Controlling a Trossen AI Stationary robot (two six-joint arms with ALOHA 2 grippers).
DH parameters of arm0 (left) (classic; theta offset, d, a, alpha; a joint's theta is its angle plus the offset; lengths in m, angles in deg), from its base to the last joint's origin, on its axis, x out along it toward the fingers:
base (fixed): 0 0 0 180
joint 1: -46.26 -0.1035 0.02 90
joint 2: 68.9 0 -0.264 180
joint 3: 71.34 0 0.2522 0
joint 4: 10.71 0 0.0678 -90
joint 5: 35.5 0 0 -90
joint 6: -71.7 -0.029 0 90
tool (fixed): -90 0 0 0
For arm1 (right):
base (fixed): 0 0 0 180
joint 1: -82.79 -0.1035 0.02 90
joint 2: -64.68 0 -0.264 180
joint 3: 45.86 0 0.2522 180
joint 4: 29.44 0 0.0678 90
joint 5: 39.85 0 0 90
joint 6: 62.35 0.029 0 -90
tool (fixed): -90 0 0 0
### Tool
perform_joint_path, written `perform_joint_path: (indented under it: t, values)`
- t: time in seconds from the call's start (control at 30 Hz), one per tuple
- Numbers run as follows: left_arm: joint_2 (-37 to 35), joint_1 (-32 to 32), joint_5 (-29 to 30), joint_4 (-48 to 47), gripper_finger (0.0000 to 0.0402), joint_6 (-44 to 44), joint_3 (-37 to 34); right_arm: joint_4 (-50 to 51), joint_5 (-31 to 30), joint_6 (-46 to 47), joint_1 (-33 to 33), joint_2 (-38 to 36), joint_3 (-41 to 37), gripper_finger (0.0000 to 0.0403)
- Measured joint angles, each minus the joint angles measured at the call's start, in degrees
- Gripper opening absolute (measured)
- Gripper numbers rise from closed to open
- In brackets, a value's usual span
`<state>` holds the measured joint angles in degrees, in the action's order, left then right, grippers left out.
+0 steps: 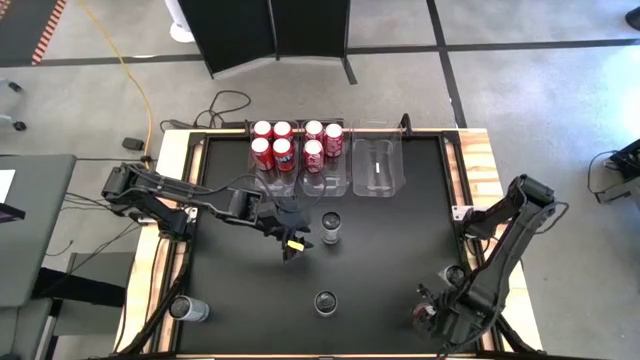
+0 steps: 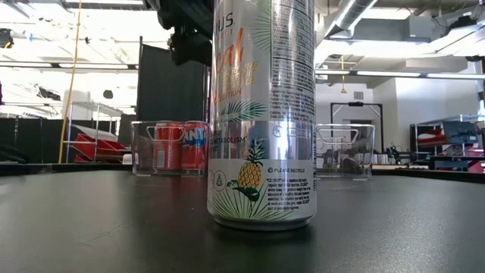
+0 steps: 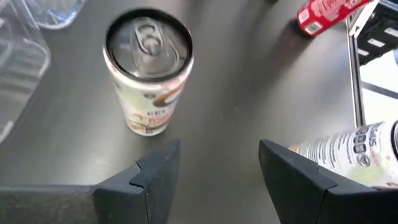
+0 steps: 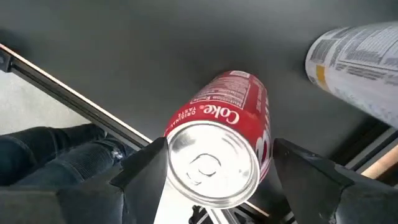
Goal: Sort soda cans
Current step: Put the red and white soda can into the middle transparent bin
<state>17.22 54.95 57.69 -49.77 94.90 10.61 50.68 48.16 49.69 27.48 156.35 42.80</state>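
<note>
Two upright silver soda cans stand on their bases mid-table: one [image 1: 330,227] just right of my open left gripper [image 1: 292,245], seen ahead of its fingers [image 3: 149,68], and one nearer [image 1: 325,302], close up in the low view [image 2: 261,114]. A third silver can [image 1: 190,308] stands upright at the near left corner. Several red cans [image 1: 272,145] stand in two clear bins at the far edge. My right gripper [image 1: 430,315] is at the near right corner, open over a red can [image 4: 217,149]. Another silver can [image 4: 354,56] stands upright beyond it. My right gripper is near the red can's top end [image 4: 186,124], seen between the two open fingers [image 4: 146,165]. The fingers run along the can's length, and its silver lid faces the wrist camera. The can stands on the table.
A third clear bin [image 1: 377,165], right of the two with red cans, holds no cans. The table's raised wooden rim [image 1: 478,160] runs round the black mat. A person's legs in jeans [image 4: 50,149] show past the table edge beside the right gripper.
</note>
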Motion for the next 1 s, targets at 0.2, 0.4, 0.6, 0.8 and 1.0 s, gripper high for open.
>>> perform_joint_path:
  t: [0.2,0.4,0.6,0.8,1.0]
  values:
    - [0.0,0.48,-0.32,-2.24,0.0213,0.14,0.0,-0.19,0.4,0.36,0.01,1.19,0.0,0.0304]
    - [0.0,0.12,0.49,-2.3,0.0213,0.14,0.0,4.08,0.68,0.89,0.54,0.4,-0.13,0.0304]
    - [0.0,0.16,0.54,-2.32,0.0213,0.51,0.0,10.41,-6.28,5.14,-0.36,-2.27,-0.55,0.0304]
    - [0.0,0.92,0.58,-2.66,0.0213,0.64,0.0,9.73,-8.73,2.14,-2.0,-5.51,-0.5,0.0306]
    - [0.0,1.39,0.66,-2.8,0.0213,1.58,0.0,11.57,-7.84,0.57,-3.8,-5.71,-0.5,0.0318]
